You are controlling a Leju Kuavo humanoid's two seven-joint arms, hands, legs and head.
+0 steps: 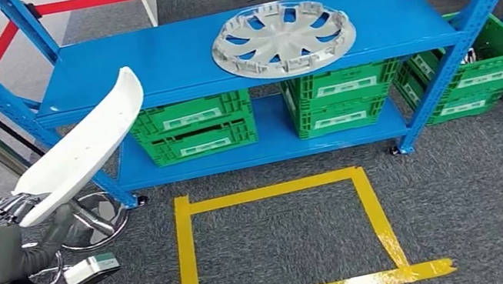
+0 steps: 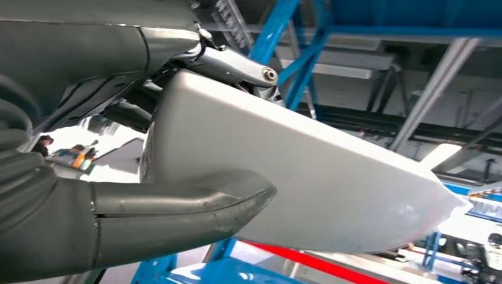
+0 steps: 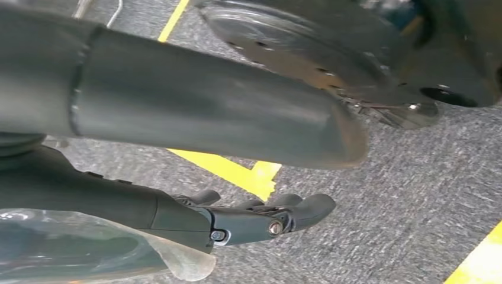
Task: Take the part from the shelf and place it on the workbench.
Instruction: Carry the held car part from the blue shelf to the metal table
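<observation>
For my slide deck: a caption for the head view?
Left hand holds a white part beside the blue shelf bearing a hubcap.

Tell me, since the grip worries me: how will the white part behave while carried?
Probably stiff: the white part juts past the left robot hand without sagging. Its glossy surface looks slippery. Held at one end, it may tend to pivot downward.

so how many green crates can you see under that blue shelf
6, in three stacks of two: one stack on the lower shelf at left, one at its right end, one on the floor at right. More may be hidden behind.
</observation>
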